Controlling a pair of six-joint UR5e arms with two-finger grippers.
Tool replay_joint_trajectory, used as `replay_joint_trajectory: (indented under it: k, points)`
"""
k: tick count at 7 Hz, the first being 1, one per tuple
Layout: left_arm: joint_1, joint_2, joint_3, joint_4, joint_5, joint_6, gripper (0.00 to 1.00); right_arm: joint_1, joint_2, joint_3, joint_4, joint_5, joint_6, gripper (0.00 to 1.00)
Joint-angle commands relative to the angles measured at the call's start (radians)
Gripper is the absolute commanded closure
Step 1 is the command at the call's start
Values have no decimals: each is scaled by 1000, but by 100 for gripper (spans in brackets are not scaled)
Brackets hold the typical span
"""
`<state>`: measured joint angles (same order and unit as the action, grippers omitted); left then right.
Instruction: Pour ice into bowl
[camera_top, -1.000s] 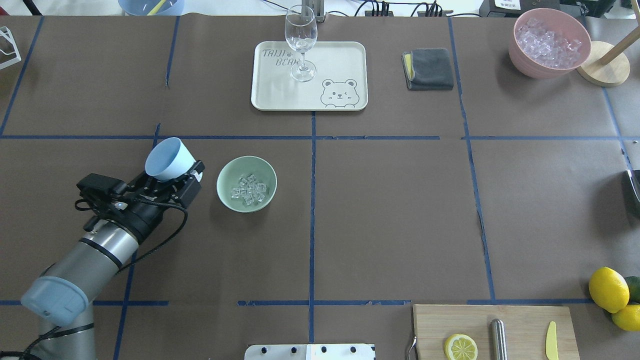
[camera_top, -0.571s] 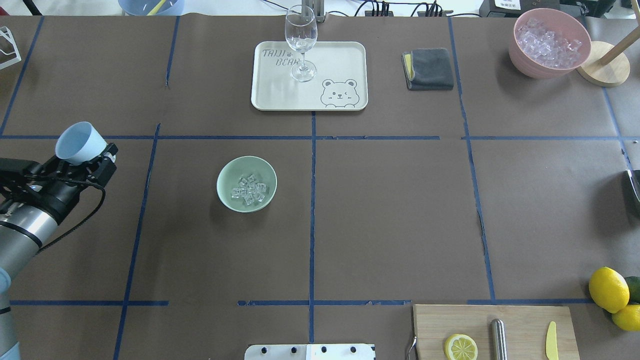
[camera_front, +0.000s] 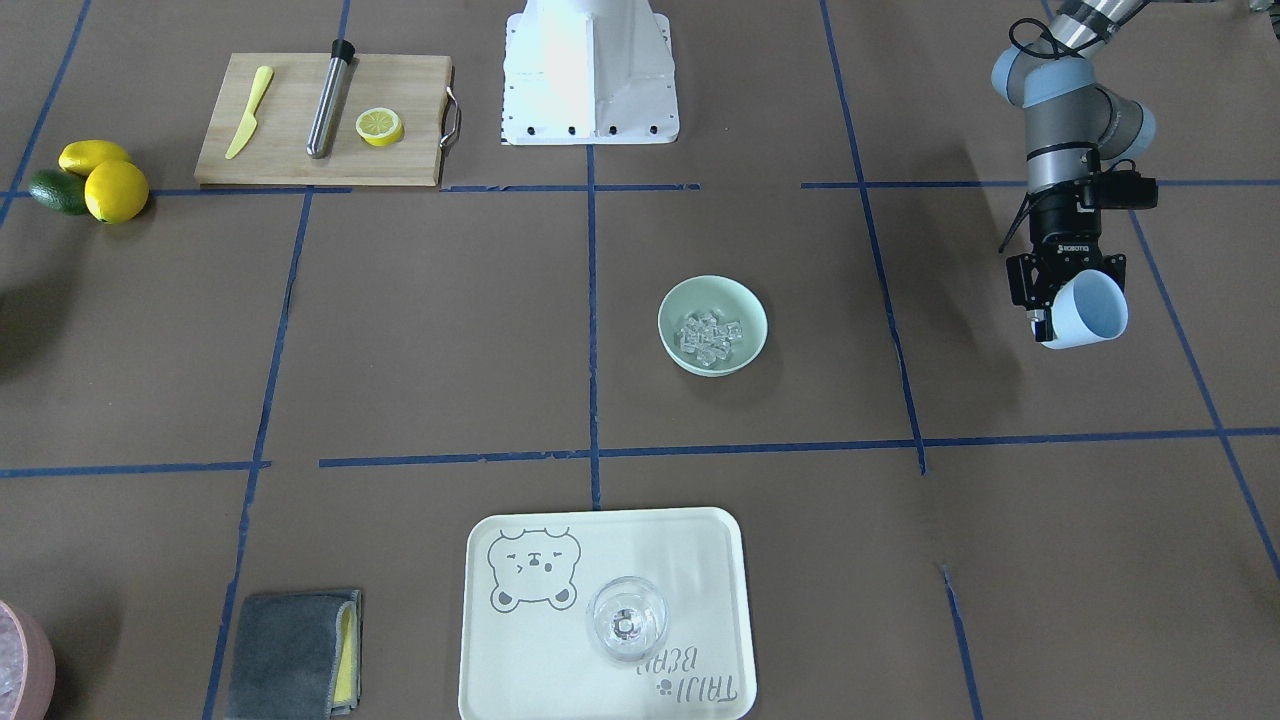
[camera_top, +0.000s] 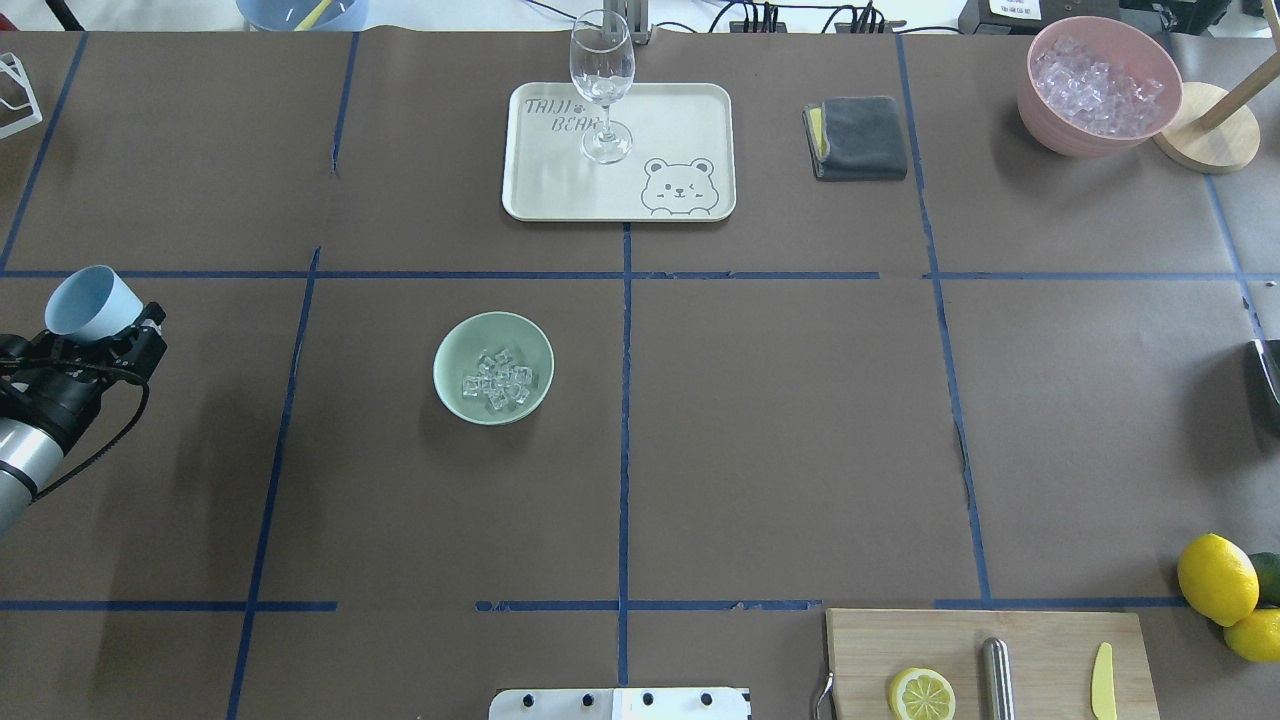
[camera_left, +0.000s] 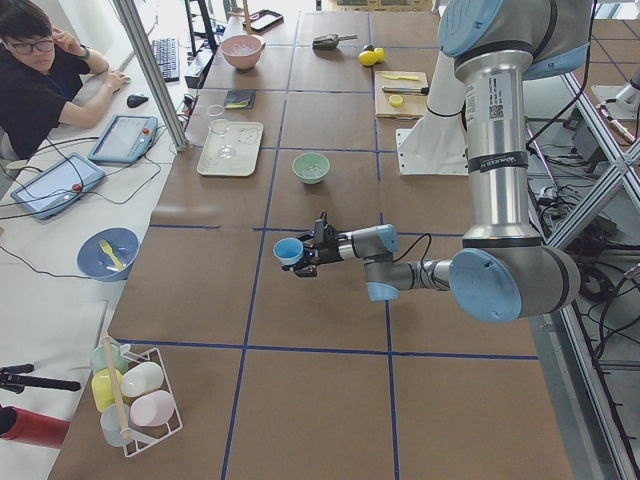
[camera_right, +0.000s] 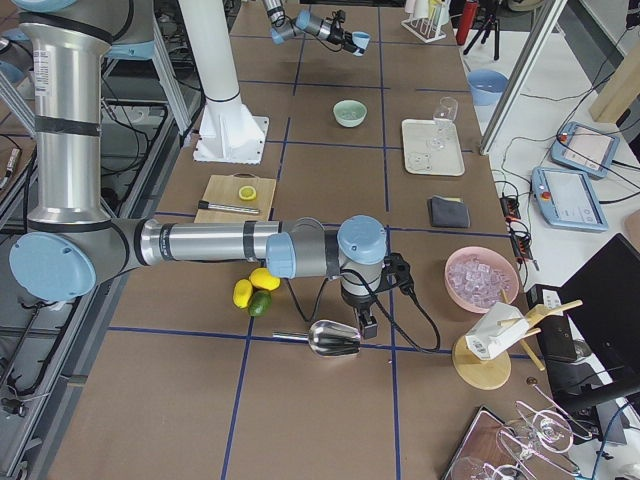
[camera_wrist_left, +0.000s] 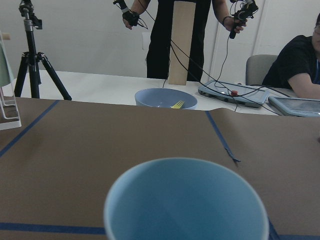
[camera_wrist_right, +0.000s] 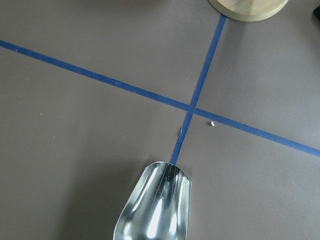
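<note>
The pale mint-green bowl (camera_top: 450, 352) stands left of the table's middle and holds several clear ice cubes (camera_top: 497, 381). The bowl (camera_front: 681, 300) and ice (camera_front: 708, 337) also show in the front-facing view. My left gripper (camera_top: 112, 326) is shut on a light blue cup (camera_top: 82, 301) at the far left edge of the top view, well apart from the bowl. The cup is tilted and looks empty in the left wrist view (camera_wrist_left: 185, 200). My right gripper (camera_right: 366, 322) hangs over a metal scoop (camera_wrist_right: 155, 212). I cannot tell whether it is open or shut.
A cream tray (camera_top: 680, 120) with a wine glass (camera_top: 602, 85) sits at the back. A pink container of ice (camera_top: 1100, 85) and a grey cloth (camera_top: 858, 138) are back right. A cutting board (camera_top: 1040, 650) and lemons (camera_top: 1216, 578) are front right.
My left arm has carried the blue cup left, from right beside the bowl to the left edge of the top view. The ice lies unchanged in the bowl.
</note>
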<state>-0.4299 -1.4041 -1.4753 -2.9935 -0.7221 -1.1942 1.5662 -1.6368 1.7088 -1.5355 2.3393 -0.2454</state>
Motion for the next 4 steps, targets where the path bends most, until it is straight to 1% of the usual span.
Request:
replay_joint_trajectory:
  k: [1, 2, 3, 4]
  points:
    - [6, -1, 44, 1, 50, -16, 94, 2, 3, 0, 0, 0, 0, 0]
    - [16, -4, 52, 10, 46, -13, 83, 2, 5, 0, 0, 0, 0, 0]
    - [39, -4, 56, 13, 46, -7, 75, 2, 5, 0, 0, -2, 0, 0]
    - [68, -4, 58, 13, 44, -5, 69, 2, 6, 0, 0, -2, 2, 0]
